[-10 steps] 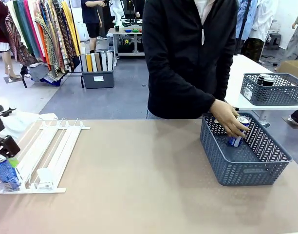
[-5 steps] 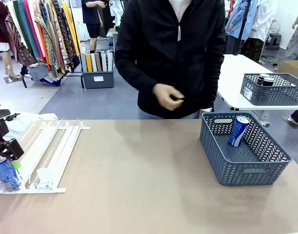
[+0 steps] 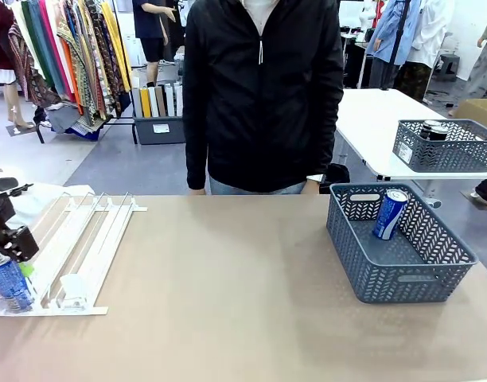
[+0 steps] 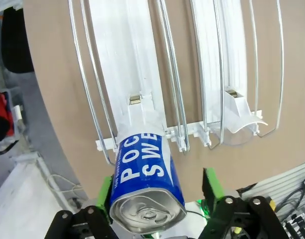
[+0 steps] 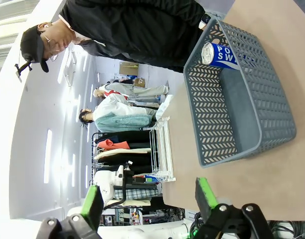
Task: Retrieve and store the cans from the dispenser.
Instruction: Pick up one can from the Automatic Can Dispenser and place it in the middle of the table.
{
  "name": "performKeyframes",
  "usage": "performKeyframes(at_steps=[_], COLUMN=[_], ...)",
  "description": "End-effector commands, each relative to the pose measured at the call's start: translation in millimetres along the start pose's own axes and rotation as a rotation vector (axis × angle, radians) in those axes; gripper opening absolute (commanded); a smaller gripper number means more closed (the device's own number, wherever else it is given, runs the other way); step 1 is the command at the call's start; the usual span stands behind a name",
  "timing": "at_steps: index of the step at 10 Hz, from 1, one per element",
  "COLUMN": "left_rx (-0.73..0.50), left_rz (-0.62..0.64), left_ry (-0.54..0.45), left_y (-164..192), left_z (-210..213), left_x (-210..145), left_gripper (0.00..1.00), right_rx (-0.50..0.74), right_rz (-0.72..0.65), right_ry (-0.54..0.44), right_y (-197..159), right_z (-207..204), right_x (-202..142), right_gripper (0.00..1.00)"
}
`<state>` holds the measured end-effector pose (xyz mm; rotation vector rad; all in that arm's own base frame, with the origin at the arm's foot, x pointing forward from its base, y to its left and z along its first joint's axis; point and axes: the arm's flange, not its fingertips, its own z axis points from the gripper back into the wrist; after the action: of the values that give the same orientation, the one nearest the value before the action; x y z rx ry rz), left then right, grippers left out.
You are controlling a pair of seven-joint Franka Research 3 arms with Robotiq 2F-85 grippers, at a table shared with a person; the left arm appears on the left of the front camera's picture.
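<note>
The blue can point(image 4: 142, 169), at the low end of the dispenser point(image 4: 127, 59), stands inside the mostly open, not yet clamped left tool point(image 4: 157, 183).

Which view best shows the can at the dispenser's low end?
Left wrist view: blue can close up, lettering and top clear. Front view shows it small at left edge; right wrist view, a far speck.

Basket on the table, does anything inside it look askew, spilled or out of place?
One blue can stands upright at the far end of the grey basket. Nothing looks spilled or damaged.
</note>
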<state>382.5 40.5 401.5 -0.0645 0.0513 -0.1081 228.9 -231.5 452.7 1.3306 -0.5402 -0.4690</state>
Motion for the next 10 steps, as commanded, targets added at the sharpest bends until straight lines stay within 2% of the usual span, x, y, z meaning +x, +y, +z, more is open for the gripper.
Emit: performKeyframes(at_steps=[1,7,9,10], left_rx=[0.021,0.020,0.035,0.060], left_rz=[0.014,0.022,0.016,0.019], left_ry=[-0.006,-0.026,-0.088,-0.141], left_y=[0.9,6.1,6.7,5.2], left_z=[0.6,8.8,36.4,67.3], left_x=[1.0,-2.6,-13.9,-28.8], left_gripper=[0.00,0.00,0.00,0.00], right_rx=[-0.008,-0.008,-0.008,-0.008], right_rz=[0.012,0.012,0.012,0.012], right_ry=[0.015,0.015,0.015,0.015], right_y=[0.2,0.2,0.2,0.2], right_z=[3.0,3.0,3.0,3.0], right_x=[-2.7,-2.7,-2.7,-2.7], right_gripper=[1.00,1.00,1.00,1.00])
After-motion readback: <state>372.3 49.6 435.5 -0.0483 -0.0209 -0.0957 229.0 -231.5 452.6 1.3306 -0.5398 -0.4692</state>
